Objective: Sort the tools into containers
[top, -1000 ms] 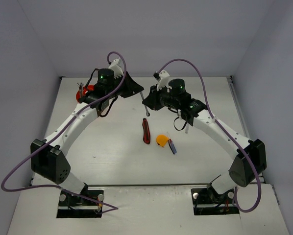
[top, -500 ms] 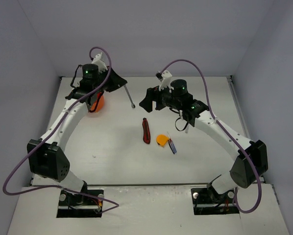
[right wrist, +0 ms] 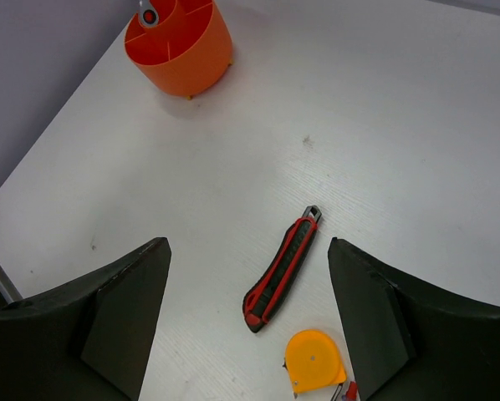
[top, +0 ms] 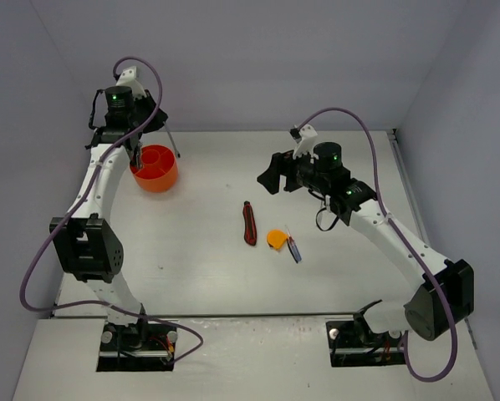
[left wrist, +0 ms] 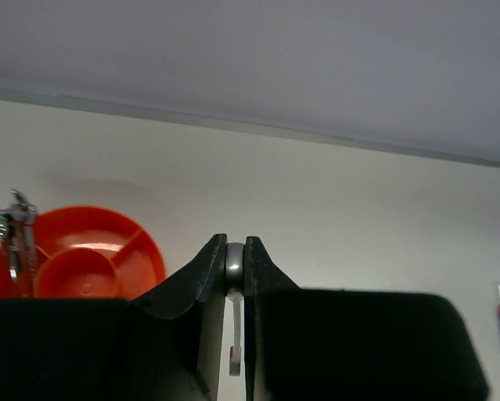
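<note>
From above, the left arm (top: 99, 180) reaches to the far left corner, its jaws raised over the orange tub (top: 155, 168). A thin silver wrench (top: 174, 144) sticks out of them past the tub's far rim. The right jaws hang spread above the middle of the counter (top: 191, 267). Nearer lie a red-black knife (top: 249, 223), a round orange tape (top: 276, 239) and, touching it, a blue-red screwdriver (top: 293, 248).

The left wrist camera shows the left jaws clamped on the wrench's round end, its shaft hanging down between them. The tub sits lower left, with other wrenches (left wrist: 13, 224) standing in a left compartment.

The right wrist camera shows the right jaws wide apart and empty, with the knife and tape on the counter between them and the tub far off.
</note>
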Available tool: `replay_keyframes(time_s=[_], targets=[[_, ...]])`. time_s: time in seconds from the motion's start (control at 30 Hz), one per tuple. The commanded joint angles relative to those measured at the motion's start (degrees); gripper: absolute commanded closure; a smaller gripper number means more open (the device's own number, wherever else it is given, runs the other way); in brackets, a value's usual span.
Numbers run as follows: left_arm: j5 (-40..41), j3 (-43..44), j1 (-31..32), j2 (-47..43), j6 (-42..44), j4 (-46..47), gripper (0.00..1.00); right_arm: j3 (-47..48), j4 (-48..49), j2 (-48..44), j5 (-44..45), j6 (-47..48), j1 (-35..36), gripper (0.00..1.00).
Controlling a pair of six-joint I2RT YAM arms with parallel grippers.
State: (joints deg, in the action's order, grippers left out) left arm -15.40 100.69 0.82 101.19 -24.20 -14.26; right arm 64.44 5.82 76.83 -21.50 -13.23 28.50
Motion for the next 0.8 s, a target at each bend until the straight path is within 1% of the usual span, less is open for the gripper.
replay_keyframes(time_s=[0.0, 0.1, 0.33, 0.6, 0.77], targets=[[4.04, 5.90, -4.59, 3.98, 0.06, 6.78, 1.00, -1.31, 1.93, -3.36, 1.41, 0.59, -0.68, 0.27], [4.64, 6.97, -6.32, 6.59, -2.29, 12.63, 1.00, -2.27, 1.15, -4.47, 1.89, 0.75, -1.24, 0.27], [5.36, 12.17, -7.89, 13.31, -1.98, 15.95, 1.00, -4.81, -0.60, -6.94, 2.83, 0.39, -2.74, 0.27], [6.58, 13.13, -8.11, 15.76, 1.74, 20.56, 1.00, -5.04, -1.93, -6.99, 3.21, -0.80, -3.80, 0.27], [5.44, 12.66, -8.06, 15.03, 0.23, 22.21, 1.00, -4.79, -2.27, -6.46, 3.31, -1.41, -3.87, 0.27]])
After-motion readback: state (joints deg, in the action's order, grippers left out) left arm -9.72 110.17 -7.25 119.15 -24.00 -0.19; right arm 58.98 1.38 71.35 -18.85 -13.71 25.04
